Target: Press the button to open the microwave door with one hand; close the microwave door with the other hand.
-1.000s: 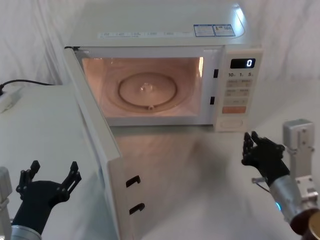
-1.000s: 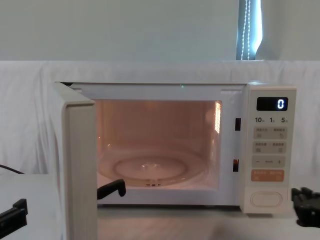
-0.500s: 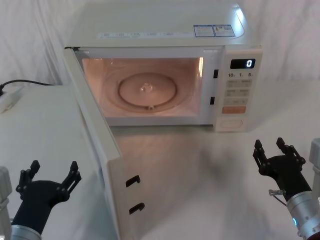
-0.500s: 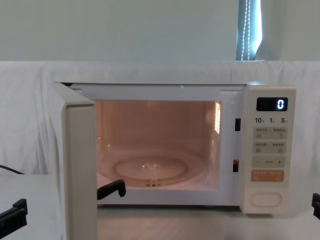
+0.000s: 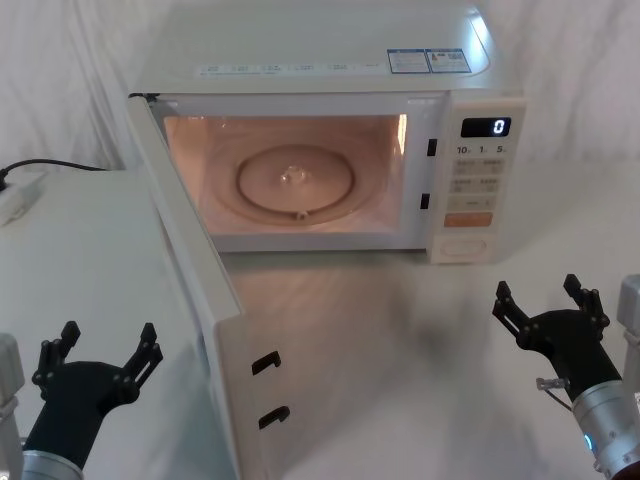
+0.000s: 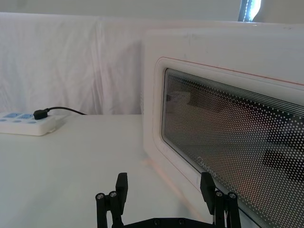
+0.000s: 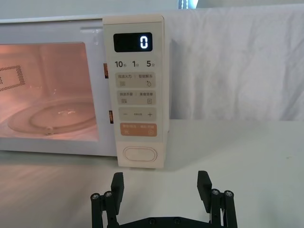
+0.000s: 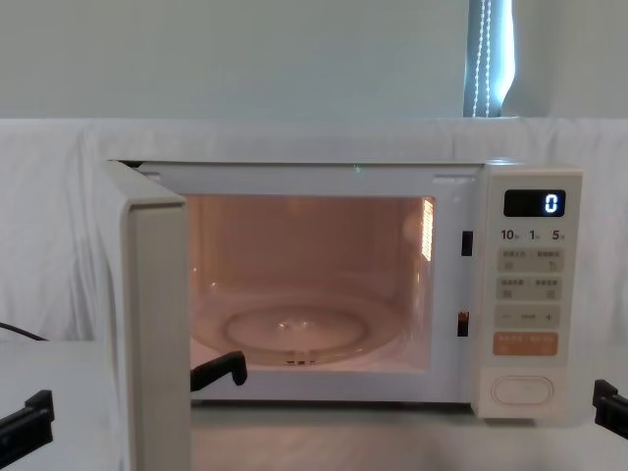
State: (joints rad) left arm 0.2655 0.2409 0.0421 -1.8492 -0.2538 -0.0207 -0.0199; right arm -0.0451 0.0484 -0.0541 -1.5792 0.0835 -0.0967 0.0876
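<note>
Two pincers: both spread, gripping nothing.
Left pincer [image 5: 97, 362]: low, outside the microwave door [image 5: 195, 290].
Door: swung wide (cavity lit).
Right pincer [image 5: 549, 307]: above the counter [image 5: 400, 340], short of the button [image 5: 462, 243].

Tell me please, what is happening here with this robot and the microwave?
A two-armed robot is working a microwave on a white table. The microwave door stands wide open and the cavity is lit, so the opening step looks done. The right tool hovers open, low in front of the control panel, clear of the button. The left tool waits open on the outer side of the door, near its window, not touching it. Closing the door is the step not yet done.
</note>
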